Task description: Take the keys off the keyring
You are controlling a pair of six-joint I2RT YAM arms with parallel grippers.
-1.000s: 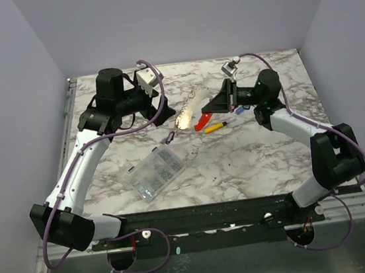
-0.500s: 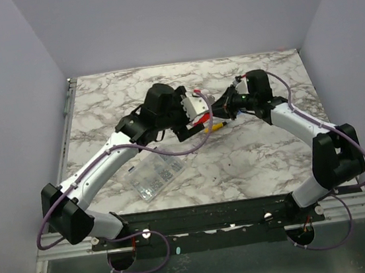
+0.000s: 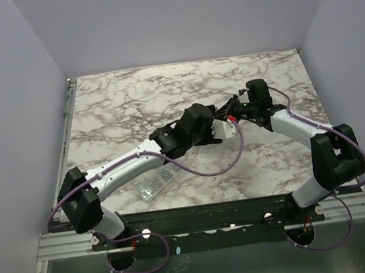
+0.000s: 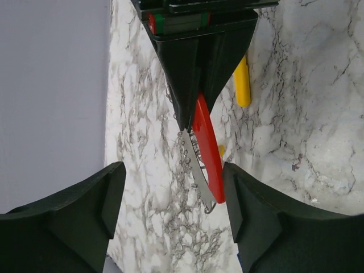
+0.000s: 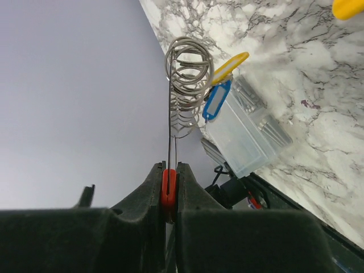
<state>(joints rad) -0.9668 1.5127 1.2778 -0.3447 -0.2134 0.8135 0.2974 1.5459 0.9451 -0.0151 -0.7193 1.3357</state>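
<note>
**Right tool.** The right tool [image 5: 169,169] is pressed together on the red band of the keyring [image 4: 207,145]. The band is pinched edge-on between its two fingers, and nothing else is in its grip.

**Left tool.** The left tool [image 4: 170,199] stands apart, with one finger [image 4: 74,210] on either side of the keyring's free end. Neither finger touches the keyring. It holds nothing.

**Keyring.** It is held clear of the desk [image 4: 307,114] and projects from the right tool's fingertips toward the left tool. A grey metal piece lies along the red band. A coil of wire rings sits at the end away from the right tool.

**Keys.** The keys [image 5: 217,99] are on the coil at the keyring's far end. A yellow tag and a blue tag sit just beside each other. No others can be made out.

**Other items.** A clear box [image 5: 244,142] lies on the desk beyond the keyring, behind the tags in the right wrist view. A yellow screwdriver [image 4: 243,85] lies on the desk near the keyring, apart from it.

**Change since a second ago.**
- The left arm was then reaching out over the desk, its tool near the keyring. It has since swung across, and its tool now brackets the keyring.
- The left fingers have begun to narrow.
- The right tool has stayed clamped on the keyring throughout.
</note>
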